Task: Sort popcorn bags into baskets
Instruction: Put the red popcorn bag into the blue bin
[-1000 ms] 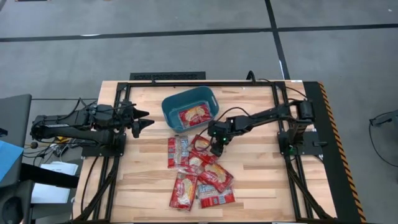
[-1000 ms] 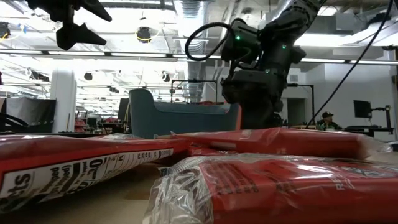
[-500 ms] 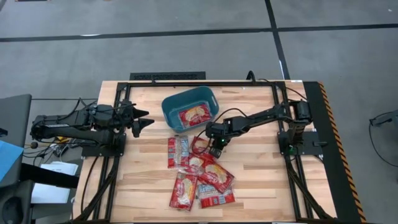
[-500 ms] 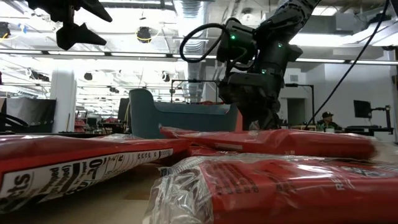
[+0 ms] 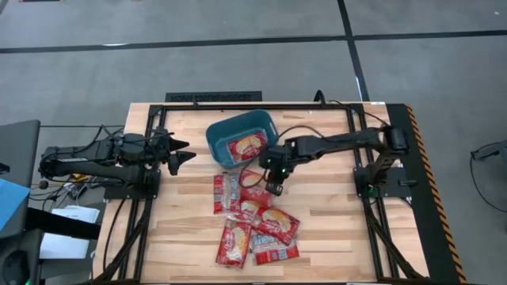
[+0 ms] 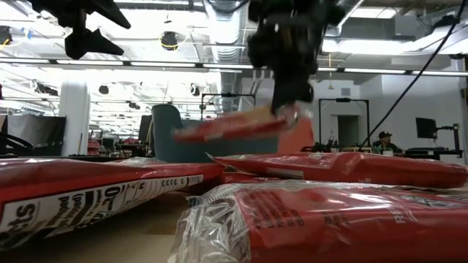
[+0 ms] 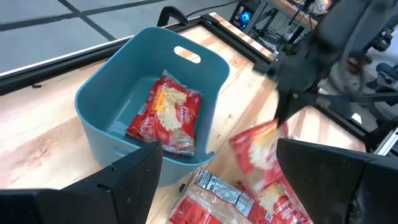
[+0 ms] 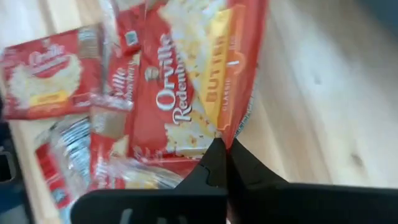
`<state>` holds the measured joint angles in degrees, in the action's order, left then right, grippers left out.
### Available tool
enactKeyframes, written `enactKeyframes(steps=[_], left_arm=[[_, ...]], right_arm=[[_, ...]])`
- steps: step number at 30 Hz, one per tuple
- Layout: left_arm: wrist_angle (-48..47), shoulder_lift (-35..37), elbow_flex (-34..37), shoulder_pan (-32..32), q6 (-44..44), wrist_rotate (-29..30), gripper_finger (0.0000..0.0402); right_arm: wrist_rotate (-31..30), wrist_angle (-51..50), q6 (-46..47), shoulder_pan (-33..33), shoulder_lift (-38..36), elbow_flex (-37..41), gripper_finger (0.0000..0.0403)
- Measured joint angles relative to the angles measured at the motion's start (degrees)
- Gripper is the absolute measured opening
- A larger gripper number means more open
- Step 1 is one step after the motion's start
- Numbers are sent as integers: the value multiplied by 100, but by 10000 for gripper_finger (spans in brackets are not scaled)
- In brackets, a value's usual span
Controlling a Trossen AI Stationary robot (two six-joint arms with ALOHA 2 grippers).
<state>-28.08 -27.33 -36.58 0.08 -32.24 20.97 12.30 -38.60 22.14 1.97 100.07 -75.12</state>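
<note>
We see right gripper (image 5: 272, 184) clamped on bag (image 6: 230, 127), lifted off table (image 5: 333, 222), beside tub (image 5: 218, 134). One bag inside tub (image 7: 166, 118); pile (image 5: 252, 226) below. Left gripper (image 5: 184, 153) parked left of tub, fingers spread.

The right arm reaches across the desk toward its middle, elbow bent, wrist turned downward. Its tool (image 5: 274, 180) hangs raised above the surface, fingers (image 8: 219, 163) pinched together on a bag's (image 8: 193, 93) edge. The left arm lies folded back at the left side, its tool (image 5: 179, 153) raised with fingers spread apart.
</note>
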Motion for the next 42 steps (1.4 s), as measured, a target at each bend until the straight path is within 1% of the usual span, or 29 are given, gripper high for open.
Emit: enactKeyframes(steps=[6,11,16,20,24,27,34,42], left_arm=[[-50,-2,0,0,106,-4,303],[-79,-2,0,0,164,-16,303],[-83,0,0,1,177,-20,303],[-92,0,0,1,119,43,303],[-94,0,0,2,-52,275,303],[-97,-1,0,2,-134,482,303],[-98,-1,0,0,-377,883,303],[-103,0,0,1,-601,1124,303]], right_arm=[[-13,-613,-464,233,-372,-650,4],[-168,-958,-1336,602,-379,-1193,4],[-203,-1362,-2603,1211,-50,-1728,4],[-210,-1355,-3966,1709,223,-2015,6],[-199,-1323,-5232,2136,532,-2307,5],[-167,-1339,-5889,2379,794,-2490,5],[473,-1345,-6531,2594,1466,-2879,11],[597,-1405,-7054,2589,2090,-3144,14]])
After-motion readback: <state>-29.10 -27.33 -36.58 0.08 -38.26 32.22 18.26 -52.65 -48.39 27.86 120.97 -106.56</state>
